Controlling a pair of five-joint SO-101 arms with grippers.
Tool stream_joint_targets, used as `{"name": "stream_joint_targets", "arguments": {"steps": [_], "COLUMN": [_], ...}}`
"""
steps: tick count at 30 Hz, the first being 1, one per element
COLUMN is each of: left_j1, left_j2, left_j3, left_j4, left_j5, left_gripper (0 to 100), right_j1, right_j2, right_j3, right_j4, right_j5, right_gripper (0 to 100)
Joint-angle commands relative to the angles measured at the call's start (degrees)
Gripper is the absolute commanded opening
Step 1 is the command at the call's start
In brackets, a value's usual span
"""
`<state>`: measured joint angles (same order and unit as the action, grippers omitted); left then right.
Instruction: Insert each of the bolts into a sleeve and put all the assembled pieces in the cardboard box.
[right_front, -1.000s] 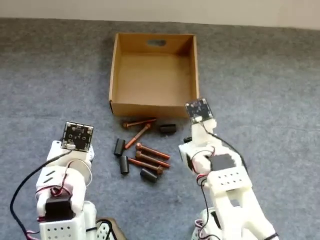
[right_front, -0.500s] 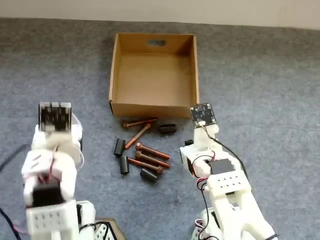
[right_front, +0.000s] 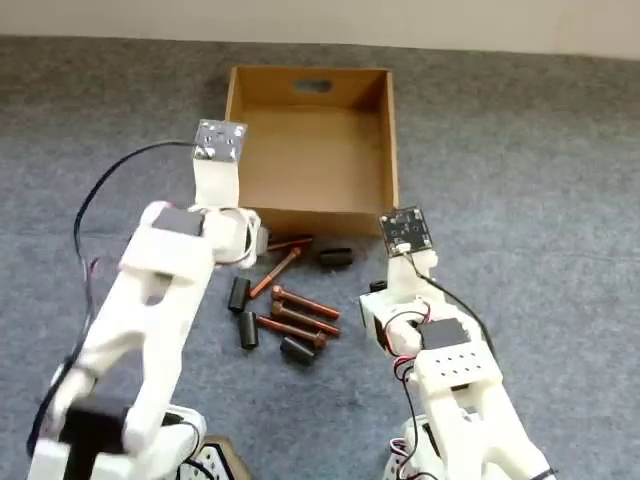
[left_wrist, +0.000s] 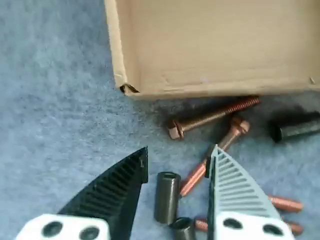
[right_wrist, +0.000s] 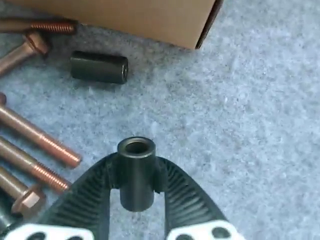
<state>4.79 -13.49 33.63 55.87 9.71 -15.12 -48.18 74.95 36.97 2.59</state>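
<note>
Though clamped between ribbed black fingers (right_wrist: 90, 195) of right hand (right_wrist: 136, 167), shows round rim and bore of held sleeve (right_wrist: 136, 175), lower end visible; left hand (left_wrist: 180, 150) wide above loose sleeve (left_wrist: 166, 196), dark, cylindrical; one finger black, other pale grey; bolts (left_wrist: 212, 116) coppery, threaded, flanged hex heads, some cut off at picture edge, lying on fuzzy grey surface (right_front: 520, 150) just before box (right_front: 308, 215) of plain brown cardboard; one bolt head masked by left arm in high view.

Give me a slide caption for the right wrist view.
Right gripper holds a black sleeve beside copper bolts and the cardboard box.
</note>
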Motion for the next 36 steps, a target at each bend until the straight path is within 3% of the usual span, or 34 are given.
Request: {"name": "stream_joint_targets", "arguments": {"steps": [1,14,29,36], "left_j1": [0.75,0.40,0.40,0.48], "left_j2": [6.46,19.21,19.56,20.09], "left_j3": [-6.29,-7.52,-8.31,-8.04], "left_j4": [0.18,-4.84,-5.45,-7.47], "left_j5": [4.13,4.40,4.13,4.13], "left_gripper": [19,13,13,6], "right_j1": [0.75,0.57,0.57,0.57], "right_j2": [-1.36,-1.36,-1.36,-1.36], "right_j3": [-0.04,0.13,0.13,0.13], "right_j4": [-1.10,-1.10,-1.10,-1.10], "right_j5": [-0.53,-0.18,-0.18,-0.09], "right_gripper": [0.6,0.6,0.6,0.6]}}
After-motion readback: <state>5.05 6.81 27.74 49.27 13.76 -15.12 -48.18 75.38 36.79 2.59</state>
